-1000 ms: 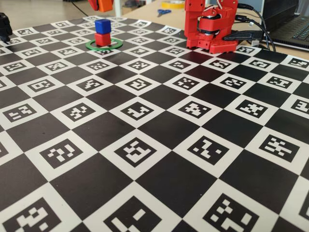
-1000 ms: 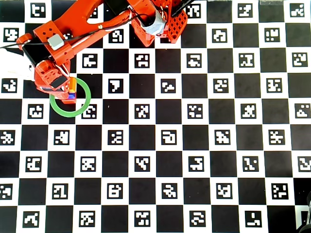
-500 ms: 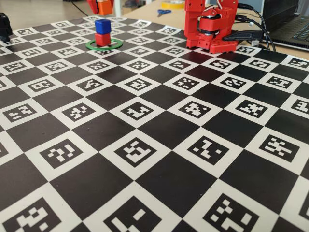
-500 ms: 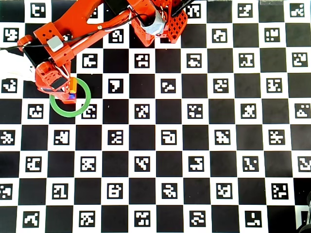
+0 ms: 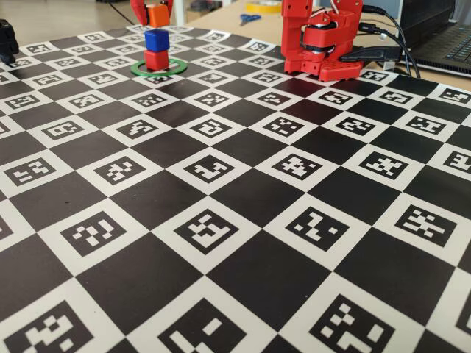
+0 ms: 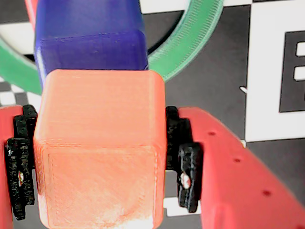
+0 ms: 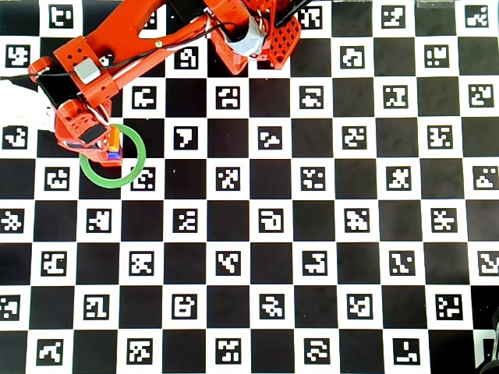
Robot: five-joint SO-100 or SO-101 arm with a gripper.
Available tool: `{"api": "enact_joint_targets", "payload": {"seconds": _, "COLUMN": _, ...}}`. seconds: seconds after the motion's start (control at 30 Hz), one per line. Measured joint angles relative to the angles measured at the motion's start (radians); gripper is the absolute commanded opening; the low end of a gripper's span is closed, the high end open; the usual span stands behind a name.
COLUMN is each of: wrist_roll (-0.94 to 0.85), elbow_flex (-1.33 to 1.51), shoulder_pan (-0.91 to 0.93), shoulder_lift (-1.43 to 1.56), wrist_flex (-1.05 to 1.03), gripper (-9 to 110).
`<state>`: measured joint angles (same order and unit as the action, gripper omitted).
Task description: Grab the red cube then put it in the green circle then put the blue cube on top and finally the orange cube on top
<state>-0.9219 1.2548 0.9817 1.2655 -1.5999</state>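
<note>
In the fixed view the red cube (image 5: 156, 59) stands inside the green circle (image 5: 176, 68) with the blue cube (image 5: 156, 40) stacked on it. My gripper (image 5: 157, 15) is shut on the orange cube (image 5: 158, 15), which hangs just above the blue cube with a small gap. The wrist view shows the orange cube (image 6: 100, 152) clamped between the black pads (image 6: 187, 164), with the blue cube (image 6: 90, 43) and the green circle (image 6: 190, 52) below it. From overhead, the arm covers most of the stack; the orange cube (image 7: 115, 138), a sliver of blue (image 7: 115, 155) and the green circle (image 7: 136, 165) show. The red cube is mostly hidden there.
The arm's red base (image 5: 324, 44) stands at the far right of the checkered marker board (image 5: 235, 220). A laptop (image 5: 441, 37) and cables lie right of it, scissors (image 5: 249, 18) behind. A black object (image 5: 6, 40) sits at the far left edge.
My gripper has come down with the orange cube towards the top of the blue cube. The red and blue stack has not moved.
</note>
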Motion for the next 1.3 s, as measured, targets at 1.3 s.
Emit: {"api": "enact_joint_targets", "payload": {"seconds": 1.3, "wrist_roll": 0.008, "elbow_flex": 0.037, "shoulder_pan": 0.0, "shoulder_lift": 0.0, "wrist_flex": 0.043, "gripper": 40}}
